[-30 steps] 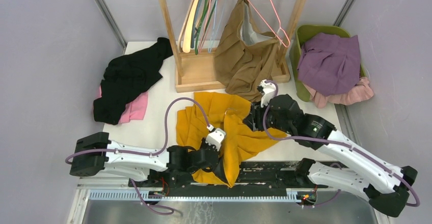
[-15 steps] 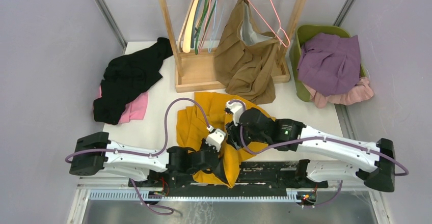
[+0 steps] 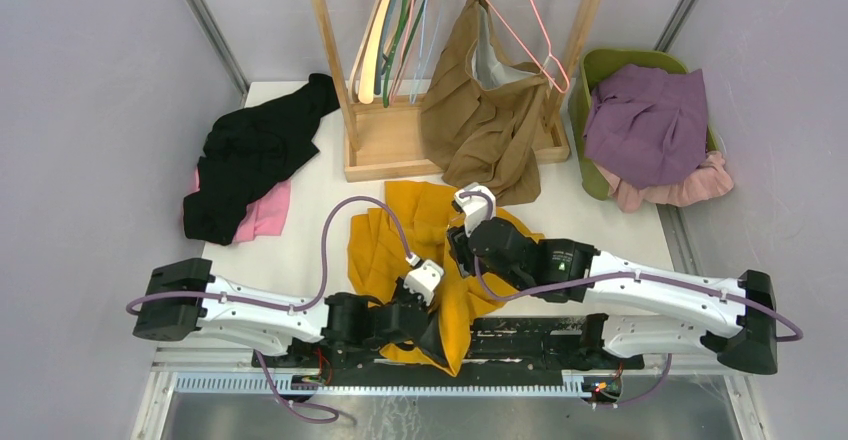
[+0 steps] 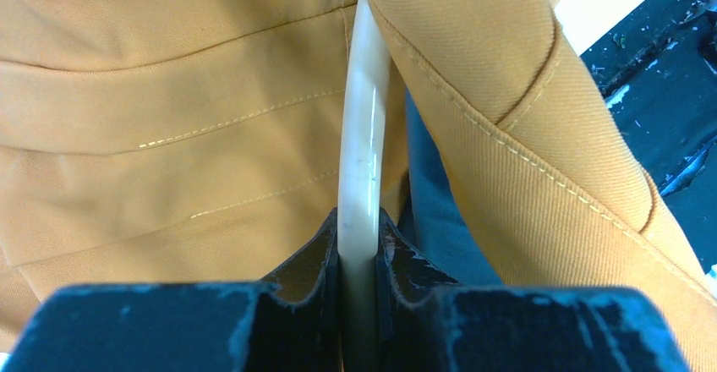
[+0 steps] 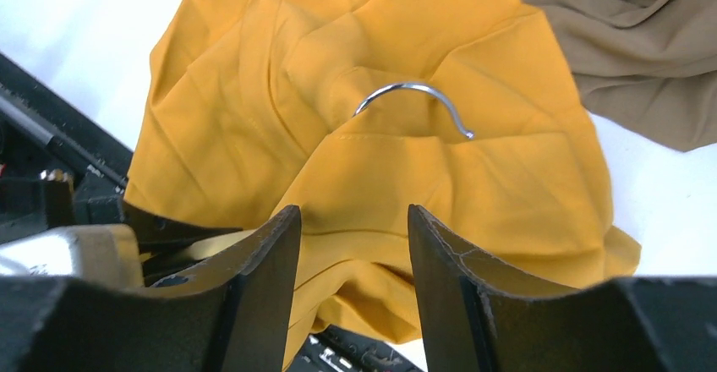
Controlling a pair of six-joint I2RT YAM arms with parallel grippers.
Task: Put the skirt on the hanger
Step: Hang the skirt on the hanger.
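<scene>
Left wrist: gripping off-white plastic hanger [image 4: 363, 127] with left end effector [image 4: 358, 230], mustard-yellow fabric skirt [image 4: 161, 93] draped around. Holding right end effector [image 5: 353, 220] parted, empty, behind silver wire hook [image 5: 414, 90].

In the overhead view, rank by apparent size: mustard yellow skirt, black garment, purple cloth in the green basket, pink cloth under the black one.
1. mustard yellow skirt, largest even though partly covered.
2. black garment and purple cloth: too alike to rank.
3. pink cloth, only an edge showing.
</scene>
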